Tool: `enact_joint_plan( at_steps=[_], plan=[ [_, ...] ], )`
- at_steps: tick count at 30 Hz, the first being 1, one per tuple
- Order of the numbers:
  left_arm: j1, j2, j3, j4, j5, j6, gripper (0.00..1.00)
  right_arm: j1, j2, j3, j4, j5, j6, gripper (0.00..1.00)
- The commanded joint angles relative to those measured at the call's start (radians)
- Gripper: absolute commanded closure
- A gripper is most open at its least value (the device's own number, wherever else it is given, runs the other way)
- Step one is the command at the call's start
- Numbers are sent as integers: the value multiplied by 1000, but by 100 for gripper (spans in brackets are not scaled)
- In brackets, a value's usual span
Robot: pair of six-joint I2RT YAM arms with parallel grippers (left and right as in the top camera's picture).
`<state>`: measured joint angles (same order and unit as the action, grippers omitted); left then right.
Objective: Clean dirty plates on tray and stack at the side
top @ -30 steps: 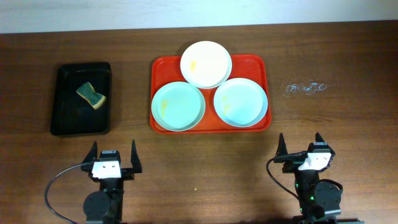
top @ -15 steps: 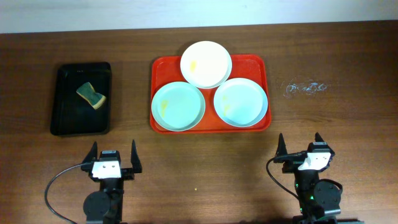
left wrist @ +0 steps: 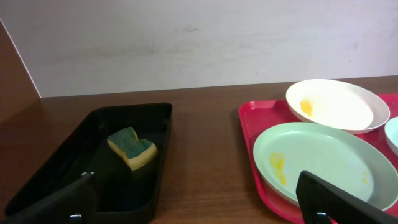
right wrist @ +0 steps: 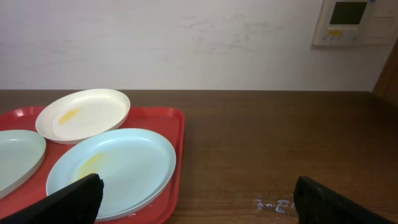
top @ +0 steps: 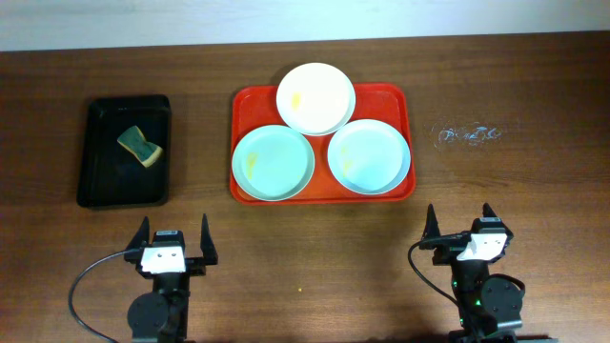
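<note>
A red-orange tray (top: 391, 98) holds three plates with yellow smears: a white plate (top: 315, 98) at the back, a mint plate (top: 274, 163) front left and a mint plate (top: 369, 156) front right. The left wrist view shows the white plate (left wrist: 339, 104) and left mint plate (left wrist: 323, 162). The right wrist view shows the white plate (right wrist: 84, 114) and right mint plate (right wrist: 115, 168). My left gripper (top: 172, 238) is open and empty near the front edge, left of the tray. My right gripper (top: 460, 224) is open and empty, front right of the tray.
A black tray (top: 100, 176) at the left holds a yellow-green sponge (top: 140, 145), also in the left wrist view (left wrist: 132, 147). White scuff marks (top: 466, 134) lie on the table right of the red tray. A wall runs behind the table.
</note>
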<state>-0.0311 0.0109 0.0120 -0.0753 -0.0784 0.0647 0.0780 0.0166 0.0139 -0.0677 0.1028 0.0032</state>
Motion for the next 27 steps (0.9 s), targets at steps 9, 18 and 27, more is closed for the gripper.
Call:
enact_joint_plan(
  at_steps=[9, 18, 27],
  plan=[
    [-4, 1, -2, 134, 570, -162, 1, -6, 3, -8, -5, -10, 4, 1],
    [-3, 303, 548, 3, 201, 47, 1, -6, 3, -8, -5, -10, 4, 1],
    [40, 1278, 1566, -896, -172, -352, 1, -6, 3, -8, -5, -10, 4, 1]
  ],
)
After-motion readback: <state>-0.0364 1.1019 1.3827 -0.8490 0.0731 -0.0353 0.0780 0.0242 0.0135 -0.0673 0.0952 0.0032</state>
